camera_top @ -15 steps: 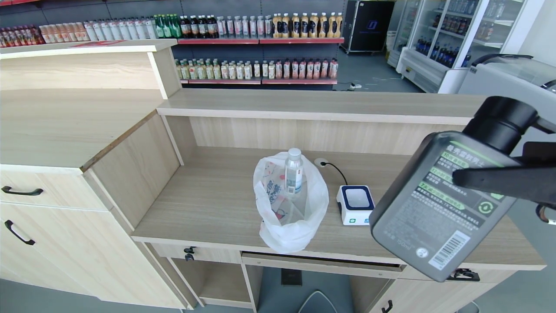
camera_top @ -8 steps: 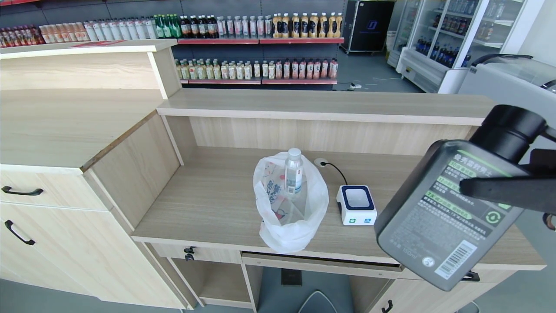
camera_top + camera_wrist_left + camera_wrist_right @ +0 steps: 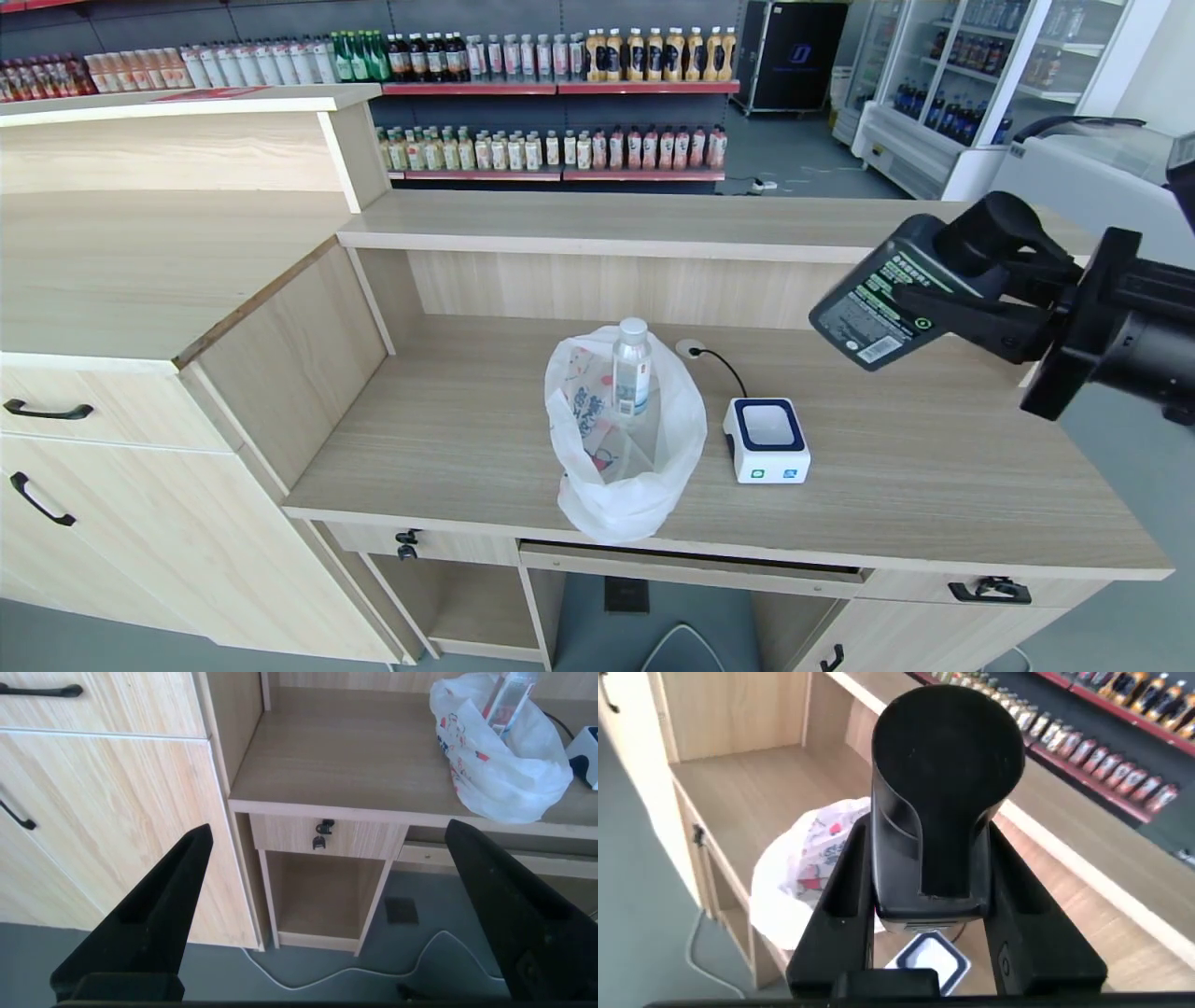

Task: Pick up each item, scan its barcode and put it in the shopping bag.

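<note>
My right gripper (image 3: 943, 303) is shut on a dark grey bottle (image 3: 882, 294) with a black cap, held in the air above the right part of the counter, its barcode label facing down and toward me. From the right wrist, the bottle's cap (image 3: 943, 761) points at the camera between the fingers (image 3: 842, 896). The white scanner (image 3: 766, 439) with a dark-rimmed window sits on the counter below and left of the bottle. A white shopping bag (image 3: 624, 439) stands open left of the scanner with a clear bottle (image 3: 632, 367) inside. My left gripper (image 3: 327, 915) hangs open, low, off the counter's left front corner.
The wooden counter (image 3: 934, 467) has a raised back ledge (image 3: 691, 224) and a taller cabinet (image 3: 140, 271) on the left. The scanner's cable (image 3: 724, 364) runs to a hole at the back. Drawers with key locks (image 3: 322, 840) sit under the front edge.
The right arm has carried the dark bottle slightly down and away from the camera, toward the back right of the counter, and turned it more level. The bag and scanner stayed put.
</note>
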Available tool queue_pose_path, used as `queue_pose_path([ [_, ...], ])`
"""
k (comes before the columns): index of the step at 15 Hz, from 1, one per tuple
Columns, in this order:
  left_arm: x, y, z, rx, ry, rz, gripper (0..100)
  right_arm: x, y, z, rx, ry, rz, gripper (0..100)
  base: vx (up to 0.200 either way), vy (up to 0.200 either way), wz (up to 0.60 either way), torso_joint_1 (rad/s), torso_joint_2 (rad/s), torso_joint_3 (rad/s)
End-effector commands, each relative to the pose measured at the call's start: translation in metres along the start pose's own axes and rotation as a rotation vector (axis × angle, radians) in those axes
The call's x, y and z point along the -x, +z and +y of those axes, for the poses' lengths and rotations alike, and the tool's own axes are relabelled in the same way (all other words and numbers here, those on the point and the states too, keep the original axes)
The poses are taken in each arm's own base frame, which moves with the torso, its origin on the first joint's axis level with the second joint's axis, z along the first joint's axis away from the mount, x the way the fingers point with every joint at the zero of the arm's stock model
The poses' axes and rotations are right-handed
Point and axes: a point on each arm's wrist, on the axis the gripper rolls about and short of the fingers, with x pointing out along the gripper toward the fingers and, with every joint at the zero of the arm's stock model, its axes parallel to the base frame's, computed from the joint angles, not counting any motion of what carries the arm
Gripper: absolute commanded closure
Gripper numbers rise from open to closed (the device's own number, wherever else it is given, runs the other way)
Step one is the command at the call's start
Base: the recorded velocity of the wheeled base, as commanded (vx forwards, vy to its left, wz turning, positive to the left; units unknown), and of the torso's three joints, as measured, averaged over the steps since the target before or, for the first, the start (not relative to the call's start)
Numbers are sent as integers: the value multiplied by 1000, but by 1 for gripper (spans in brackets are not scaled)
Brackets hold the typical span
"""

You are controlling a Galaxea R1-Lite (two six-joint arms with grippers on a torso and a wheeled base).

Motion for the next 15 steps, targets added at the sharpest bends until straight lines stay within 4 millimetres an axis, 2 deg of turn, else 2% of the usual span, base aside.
queue_pose_path([
  [1,0,0,0,0,0,-1,0,-13,-91,-6,146,-54,168,100,0,0,0,0,0,0],
  [3,0,0,0,0,0,-1,0,-23,-123,-16,335,-96,172,100,0,0,0,0,0,0],
  [6,0,0,0,0,0,-1,0,-28,-149,-27,501,-125,194,100,0,0,0,0,0,0],
  [9,0,0,0,0,0,-1,0,-33,-174,-31,579,-135,211,100,0,0,0,0,0,0],
  [15,0,0,0,0,0,-1,0,-53,-211,-37,701,-143,202,100,0,0,0,0,0,0],
])
